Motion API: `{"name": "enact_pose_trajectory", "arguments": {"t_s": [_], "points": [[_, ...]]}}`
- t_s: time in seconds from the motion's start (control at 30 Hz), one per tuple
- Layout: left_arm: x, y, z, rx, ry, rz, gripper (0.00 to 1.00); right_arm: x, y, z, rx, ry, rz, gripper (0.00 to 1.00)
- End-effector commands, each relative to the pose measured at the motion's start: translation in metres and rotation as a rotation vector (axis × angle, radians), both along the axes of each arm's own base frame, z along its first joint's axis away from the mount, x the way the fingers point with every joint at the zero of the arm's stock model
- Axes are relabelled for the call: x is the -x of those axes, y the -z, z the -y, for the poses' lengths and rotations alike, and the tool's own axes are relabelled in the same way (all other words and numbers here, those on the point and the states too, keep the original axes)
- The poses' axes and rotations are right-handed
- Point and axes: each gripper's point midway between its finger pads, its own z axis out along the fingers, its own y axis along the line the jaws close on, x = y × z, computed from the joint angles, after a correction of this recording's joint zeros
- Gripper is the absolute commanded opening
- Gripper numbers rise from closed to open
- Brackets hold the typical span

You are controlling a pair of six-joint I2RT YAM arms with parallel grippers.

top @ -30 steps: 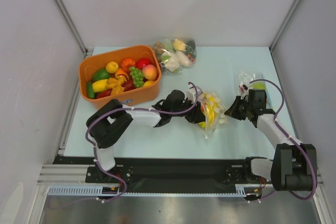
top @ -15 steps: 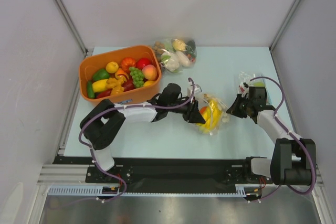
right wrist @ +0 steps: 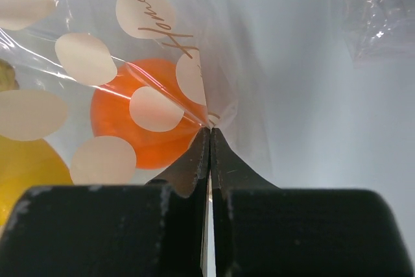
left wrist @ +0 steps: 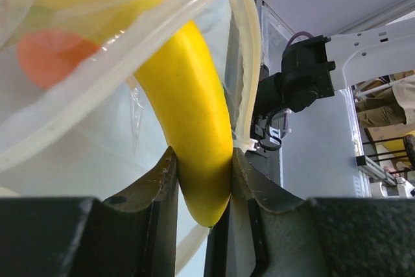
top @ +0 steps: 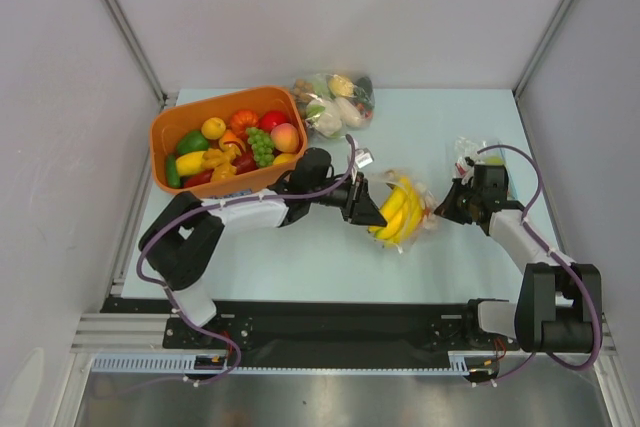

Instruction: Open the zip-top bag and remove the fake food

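Note:
The clear zip-top bag (top: 418,209) with pale dots lies mid-table, its mouth facing left. My left gripper (top: 364,209) is at that mouth, shut on the tip of a yellow banana (top: 392,213). In the left wrist view the banana (left wrist: 188,108) sits squeezed in my left gripper (left wrist: 202,183) and reaches out past the bag's rim (left wrist: 248,50), with an orange (left wrist: 52,56) still inside. My right gripper (top: 447,205) pinches the bag's right end. The right wrist view shows my right gripper (right wrist: 209,135) shut on the film, with the orange (right wrist: 133,134) behind it.
An orange basket (top: 165,127) full of toy fruit stands at the back left, close to my left arm. A second filled bag (top: 333,102) lies at the back centre. A third bag (top: 478,157) lies beside my right wrist. Walls close in both sides.
My left gripper has risen with the banana, still holding it at the bag's mouth. The right gripper has stayed shut on the bag's end.

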Motion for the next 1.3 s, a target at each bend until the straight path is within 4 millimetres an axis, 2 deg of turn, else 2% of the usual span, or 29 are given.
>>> {"name": "enact_pose_trajectory", "arguments": {"t_s": [0.0,0.33,0.73,0.9,1.03,1.13,1.17,1.27], "points": [[0.001,-0.038,-0.005,0.071,0.028,0.093,0.00,-0.018,-0.013,0.011,0.048,0.021,0.062,0.00],[0.008,-0.046,-0.015,0.038,0.026,0.080,0.00,-0.029,-0.013,0.023,0.104,0.058,0.067,0.00],[0.018,-0.039,-0.030,-0.032,0.009,0.046,0.00,-0.033,-0.016,0.028,0.128,0.071,0.083,0.00],[0.022,-0.051,-0.036,-0.015,0.003,0.062,0.00,-0.033,-0.018,0.029,0.135,0.075,0.089,0.00],[0.010,-0.061,-0.036,-0.004,-0.058,0.109,0.00,-0.033,-0.021,0.021,0.098,0.048,0.095,0.00],[0.001,-0.065,-0.027,0.021,-0.073,0.101,0.00,-0.033,-0.031,0.013,0.064,0.014,0.118,0.00],[-0.003,-0.061,-0.024,0.016,-0.088,0.081,0.00,-0.031,-0.035,0.010,0.057,0.006,0.124,0.02],[-0.013,-0.058,-0.019,0.011,-0.116,0.075,0.00,-0.028,-0.060,0.002,0.049,-0.020,0.193,0.19]]}}
